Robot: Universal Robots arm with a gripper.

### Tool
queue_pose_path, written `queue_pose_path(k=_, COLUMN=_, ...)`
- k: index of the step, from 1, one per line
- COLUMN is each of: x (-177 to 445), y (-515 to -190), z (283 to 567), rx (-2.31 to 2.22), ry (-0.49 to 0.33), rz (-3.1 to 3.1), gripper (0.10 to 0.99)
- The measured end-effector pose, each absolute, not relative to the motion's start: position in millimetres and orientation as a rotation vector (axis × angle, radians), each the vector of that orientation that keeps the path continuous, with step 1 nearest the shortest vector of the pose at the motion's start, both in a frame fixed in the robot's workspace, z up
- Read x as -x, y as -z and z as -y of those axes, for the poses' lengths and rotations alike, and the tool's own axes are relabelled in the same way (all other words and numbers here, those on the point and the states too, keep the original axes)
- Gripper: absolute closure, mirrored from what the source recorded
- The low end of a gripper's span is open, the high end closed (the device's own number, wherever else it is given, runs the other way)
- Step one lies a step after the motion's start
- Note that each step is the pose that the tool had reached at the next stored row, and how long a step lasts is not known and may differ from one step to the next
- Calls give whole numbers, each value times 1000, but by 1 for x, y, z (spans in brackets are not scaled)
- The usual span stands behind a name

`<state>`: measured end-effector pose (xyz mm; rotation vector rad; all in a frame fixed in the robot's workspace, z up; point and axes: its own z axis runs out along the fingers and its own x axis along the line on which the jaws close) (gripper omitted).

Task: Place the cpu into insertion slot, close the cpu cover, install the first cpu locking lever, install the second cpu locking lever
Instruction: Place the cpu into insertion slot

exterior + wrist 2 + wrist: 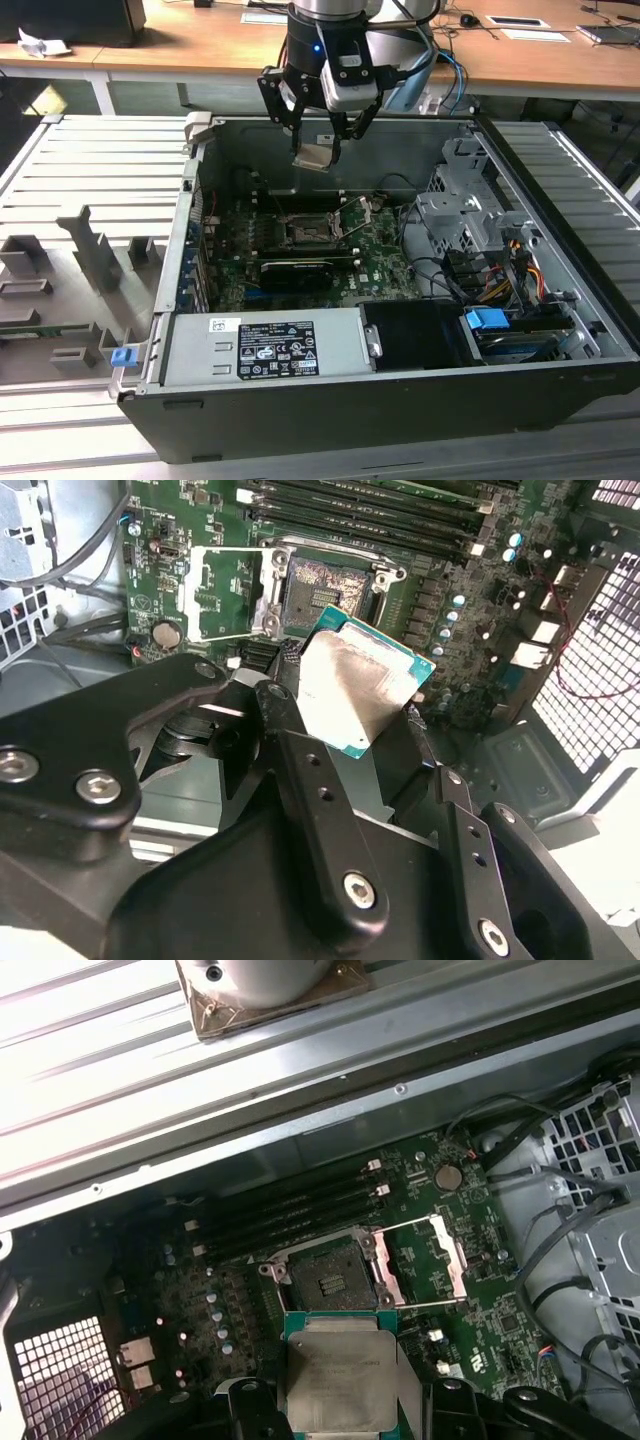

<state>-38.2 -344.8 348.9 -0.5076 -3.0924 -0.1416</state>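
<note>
grey tray [80,262]: outside the computer case [400,420], well off to the exterior view's left of the insertion slot.
power supply [265,345]: silver box at the near wall of the case, in front of the insertion slot in the exterior view.
black card [295,270]: long, lying just beside the insertion slot on its near side.
insertion slot [305,230]: on the green board, its dark contact field uncovered in both wrist views.
gripper [320,148]: hangs above the insertion slot, its black fingers [300,750] clamped on two opposite edges of the cpu.
cpu [312,156]: held tilted in the air, silver face showing, apart from the insertion slot and over its edge in the second wrist view.
cpu cover [386,1272]: swung open, standing at the insertion slot's edge on the exterior view's right.
drive cage [470,215]: well to the exterior view's right of the insertion slot.
</note>
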Motion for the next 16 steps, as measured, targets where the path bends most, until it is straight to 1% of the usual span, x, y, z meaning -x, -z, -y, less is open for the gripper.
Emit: queue_pose_path(k=16, x=38, y=-347, z=345, rx=549, ry=142, rz=3087, gripper=553)
